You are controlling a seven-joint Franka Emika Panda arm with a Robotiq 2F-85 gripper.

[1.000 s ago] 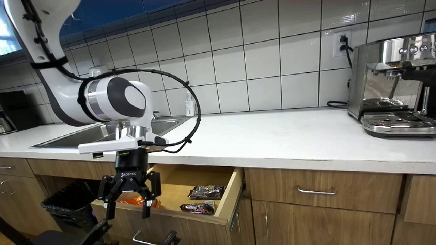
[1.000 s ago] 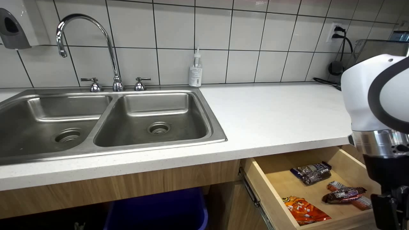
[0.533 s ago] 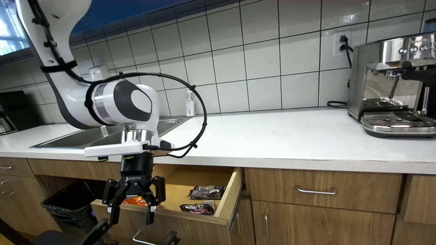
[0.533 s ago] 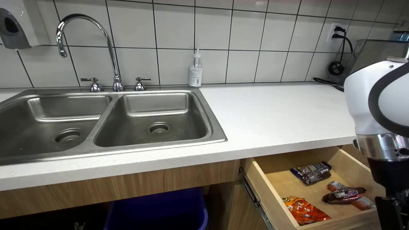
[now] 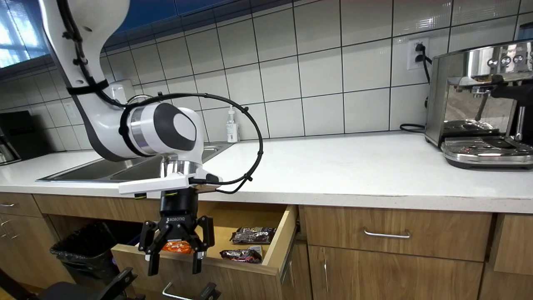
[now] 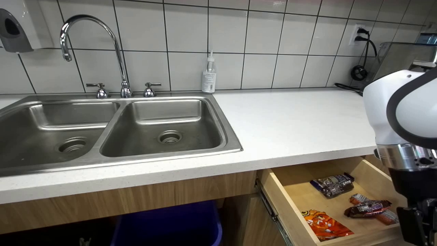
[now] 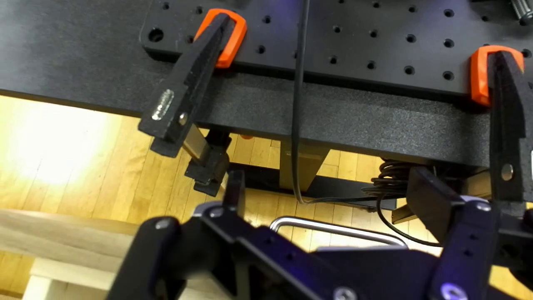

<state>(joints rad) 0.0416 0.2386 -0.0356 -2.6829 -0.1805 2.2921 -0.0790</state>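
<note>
My black gripper [image 5: 175, 266] is open and empty, fingers pointing down, in front of the pulled-out drawer [image 5: 227, 273]. It is partly cut off at the right edge in an exterior view [image 6: 416, 222]. In the wrist view its fingers [image 7: 333, 196] stand wide apart. The drawer's silver handle [image 7: 339, 227] shows between and below them, apart from them; it is also in an exterior view [image 5: 175, 293]. Inside the drawer lie an orange packet [image 6: 324, 225], a dark packet [image 6: 333, 184], and a dark red wrapped bar [image 6: 367, 209] across an orange-brown bar [image 6: 387, 217].
A white countertop [image 5: 333, 166] overhangs the drawer. A double sink [image 6: 164, 136] and an espresso machine [image 5: 487, 108] are on it. A bin with a black bag [image 5: 85, 246] stands beside the drawer. A black table with orange-tipped clamps [image 7: 227, 37] and a hanging cable [image 7: 296, 104] faces the drawer.
The arm and open gripper have moved right along the drawer front in an exterior view, now covering more of the drawer's middle. The drawer and packets have not moved.
</note>
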